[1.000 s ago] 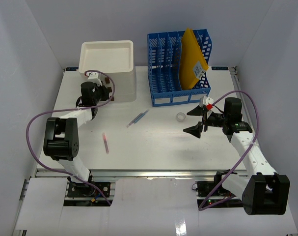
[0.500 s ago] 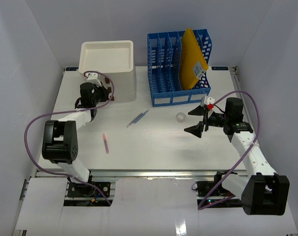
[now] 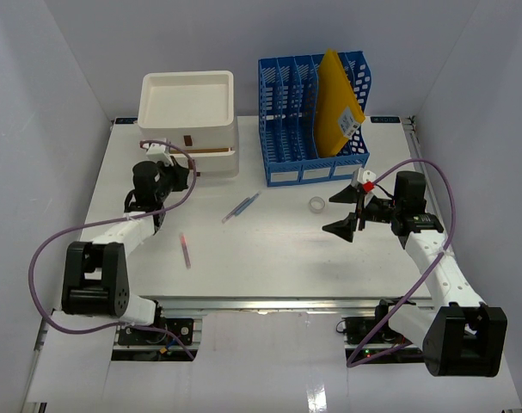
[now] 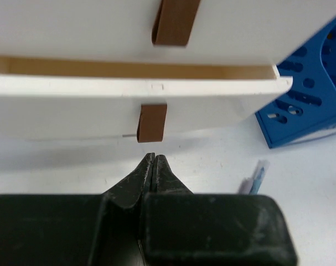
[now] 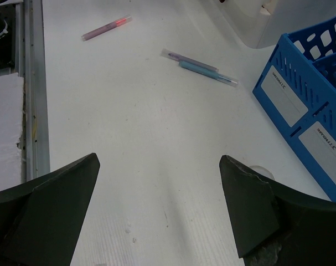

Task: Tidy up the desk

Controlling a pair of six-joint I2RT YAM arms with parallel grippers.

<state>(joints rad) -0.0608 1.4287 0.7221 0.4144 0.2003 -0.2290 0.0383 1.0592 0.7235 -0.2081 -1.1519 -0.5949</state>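
The desk [image 3: 269, 258] filled the middle of the top view, a white tabletop with its metal rail along the near edge, just beyond both arm bases. At its far left stood a white drawer box [image 3: 188, 107] with an open tray on top and 1 drawer [image 4: 73, 105] standing slightly out. Just right of the box, a blue file rack [image 3: 302, 163] held a yellow envelope [image 3: 338, 101] leaning in 1 of its slots. The left gripper [image 4: 153, 164] was closed, fingertips pressed together with nothing between them, just in front of and below that drawer's brown pull tab [image 4: 153, 122]. The right gripper [image 3: 345, 212] hung over the right part of the desk, jaws spread wide and empty. A blue pen [image 5: 207, 73] and a purple pen [image 5: 184, 58] lay side by side near the middle, and a pink pen [image 3: 185, 250] lay well apart toward the near left. A small clear tape roll [image 3: 316, 204] sat between the right gripper and the rack.
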